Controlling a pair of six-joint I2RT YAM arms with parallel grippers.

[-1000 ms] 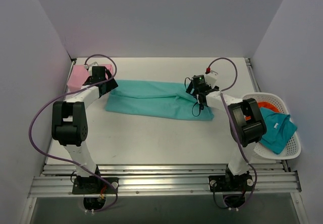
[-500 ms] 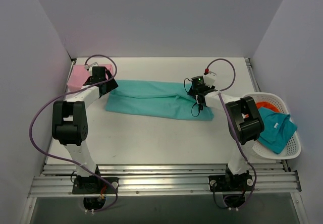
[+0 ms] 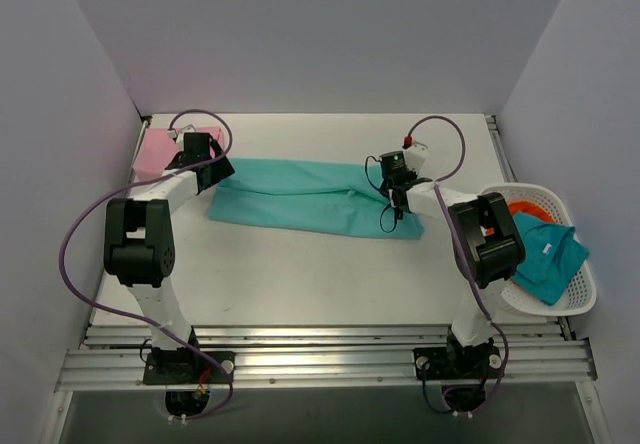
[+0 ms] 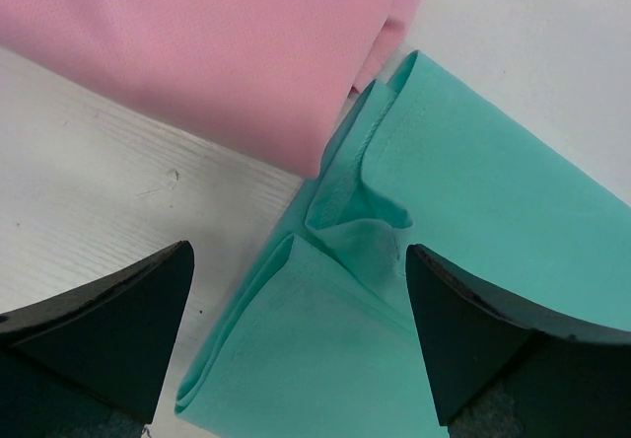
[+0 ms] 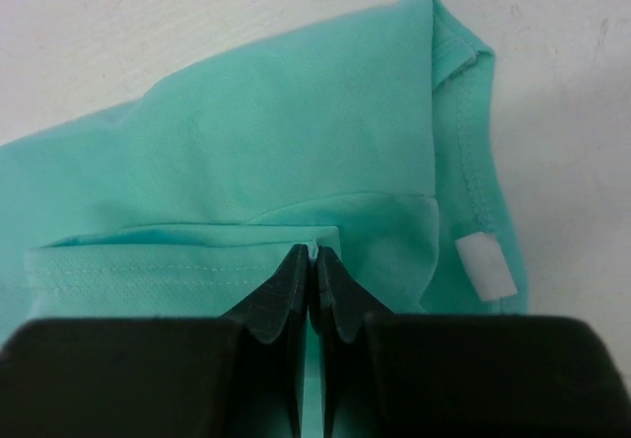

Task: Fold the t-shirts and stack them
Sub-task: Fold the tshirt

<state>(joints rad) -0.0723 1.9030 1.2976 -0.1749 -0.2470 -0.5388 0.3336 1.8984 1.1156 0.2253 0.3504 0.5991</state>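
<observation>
A long, flat-folded green tee (image 3: 310, 196) lies across the middle of the white table (image 3: 300, 274), running from left to right. At its right end the right gripper (image 5: 314, 260) is clenched, its tips pinched together on the hem of a fold in the cloth. A small white label (image 5: 485, 265) shows just right of the tips, beside the stitched edge. At the tee's left end the left gripper (image 4: 299, 260) hangs released, fingers (image 4: 118, 329) spread wide above the layered corner of the green cloth and holding nothing. A folded pink tee (image 3: 155, 149) rests at the far left of the table. In the left wrist view its near edge lies just beside the green tee's corner, though whether the two touch cannot be told. A white basket (image 3: 575, 294) sits at the table's right edge, holding another teal garment (image 3: 548, 254) and something orange (image 3: 525, 207) behind it.
</observation>
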